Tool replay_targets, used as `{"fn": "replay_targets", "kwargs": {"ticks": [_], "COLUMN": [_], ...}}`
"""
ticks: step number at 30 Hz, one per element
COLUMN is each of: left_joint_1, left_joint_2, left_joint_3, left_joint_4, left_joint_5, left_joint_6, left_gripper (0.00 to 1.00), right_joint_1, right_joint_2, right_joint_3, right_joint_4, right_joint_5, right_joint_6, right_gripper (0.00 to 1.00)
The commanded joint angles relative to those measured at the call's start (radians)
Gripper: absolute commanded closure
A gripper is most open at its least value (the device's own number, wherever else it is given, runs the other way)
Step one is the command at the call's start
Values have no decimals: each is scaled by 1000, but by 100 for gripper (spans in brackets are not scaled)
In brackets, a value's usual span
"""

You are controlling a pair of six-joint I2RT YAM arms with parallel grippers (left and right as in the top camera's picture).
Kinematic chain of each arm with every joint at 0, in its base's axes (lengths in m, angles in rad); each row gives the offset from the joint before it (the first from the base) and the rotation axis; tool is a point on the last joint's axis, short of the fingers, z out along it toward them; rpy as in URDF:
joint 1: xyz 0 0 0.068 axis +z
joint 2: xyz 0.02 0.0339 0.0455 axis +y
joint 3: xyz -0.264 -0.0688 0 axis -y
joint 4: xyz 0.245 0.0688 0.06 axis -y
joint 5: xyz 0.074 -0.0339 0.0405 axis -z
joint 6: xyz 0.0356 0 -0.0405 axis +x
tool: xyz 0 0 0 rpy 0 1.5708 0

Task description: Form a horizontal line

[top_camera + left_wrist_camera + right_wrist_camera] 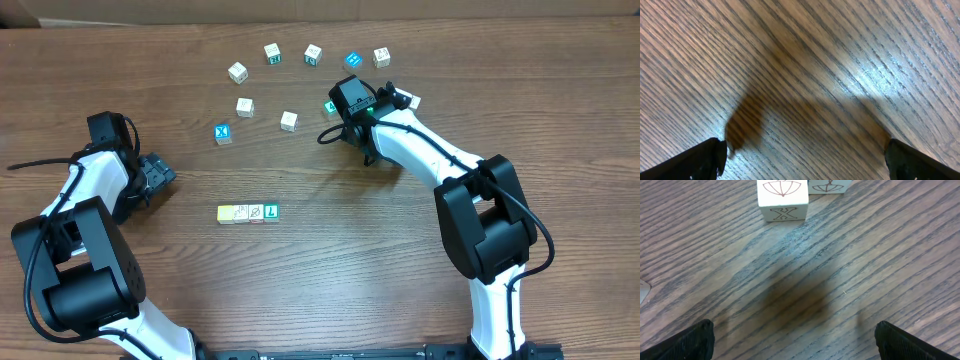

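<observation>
Row of four cubes lies on the tabletop between my two arms. It runs left to right with the cubes touching side by side. From my left the order is: pale yellow cube, first white cube with a dark drawing, second white cube with a dark drawing, green cube with a white "L". Neither pincer touches the row.

Left pincer sits low over bare wood, to the left of the row and apart from it. Its jaws stand wide and hold nothing; the wrist view shows only wood grain between the fingertips.

Right pincer is beyond the row, to its right, among the loose cubes. Its jaws stand wide and empty. In its wrist view an umbrella cube, white and marked "X" on the near face, stands ahead of the fingertips, clear of them. A teal cube sits just beside this pincer, partly hidden. A blue cube marked "X" stands farther left.
</observation>
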Motion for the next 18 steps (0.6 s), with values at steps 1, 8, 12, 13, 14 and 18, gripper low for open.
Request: {"fn": "replay_targets", "kwargs": {"ticks": [1, 8, 12, 13, 14, 18], "left_joint_1": [-6, -6, -9, -10, -11, -29], "left_joint_2": [-36, -193, -278, -291, -301, -321], "left_joint_3": [-6, -6, -6, -6, -6, -6], "left_joint_4": [-3, -3, -3, -3, -3, -3], "left_joint_5": [-6, -6, -6, -6, -6, -6], "left_joint_6": [-2, -2, -2, -3, -2, -2], "left_gripper": [0, 0, 1, 0, 1, 0], "right_joint_1": [0, 0, 0, 0, 0, 0], "right_joint_2": [-28, -28, -28, -28, -28, -28], "right_joint_3": [-6, -6, -6, -6, -6, -6], "right_joint_4": [5, 5, 5, 5, 5, 5], "right_joint_5": [14, 14, 14, 14, 14, 14], "right_joint_6": [4, 4, 4, 4, 4, 4], "right_gripper": [0, 0, 0, 0, 0, 0]}}
